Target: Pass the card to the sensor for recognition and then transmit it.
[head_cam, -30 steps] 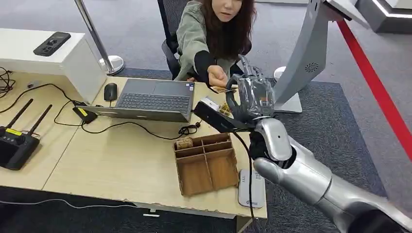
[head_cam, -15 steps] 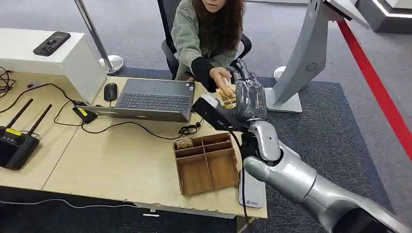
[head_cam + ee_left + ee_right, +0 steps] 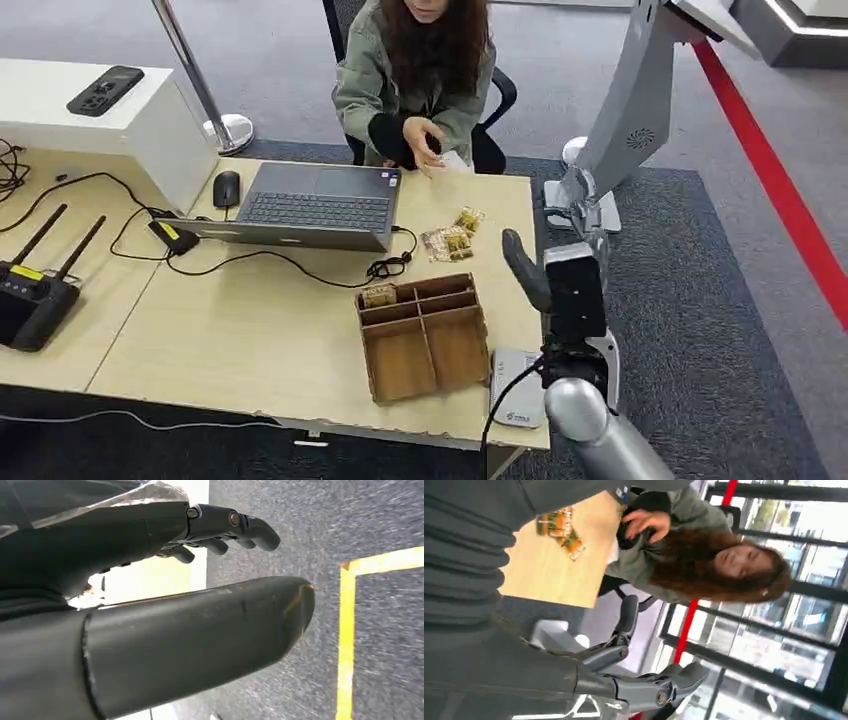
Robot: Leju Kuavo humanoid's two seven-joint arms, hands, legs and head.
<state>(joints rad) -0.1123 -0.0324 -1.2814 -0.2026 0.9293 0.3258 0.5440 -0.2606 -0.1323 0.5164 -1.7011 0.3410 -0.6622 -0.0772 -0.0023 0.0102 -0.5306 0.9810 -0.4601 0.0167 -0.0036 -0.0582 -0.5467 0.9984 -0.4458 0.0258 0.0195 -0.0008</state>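
A wooden box [image 3: 425, 338] with open compartments stands near the front edge of the table [image 3: 260, 340]. One small compartment at its far left corner holds a patterned card [image 3: 379, 295]; the other compartments look bare. Just beside the box, at the table's right front corner, lies a flat white card reader [image 3: 517, 388]. Further back, between the box and the seated person [image 3: 415, 70], two cards [image 3: 449, 237] lie loose on the tabletop near the laptop [image 3: 310, 205]; the right wrist view shows them too [image 3: 559, 527]. The person's hand [image 3: 420, 143] is raised over the far edge of the table, and I cannot tell whether it holds anything. The right hand [image 3: 560, 275] is lifted beside the table's right edge, its fingers apart and nothing in it; the right wrist view shows the fingers [image 3: 659, 687] stretched out in open air. The left hand [image 3: 165, 575] hangs over grey carpet, fingers loosely extended and apart from the thumb, holding nothing.
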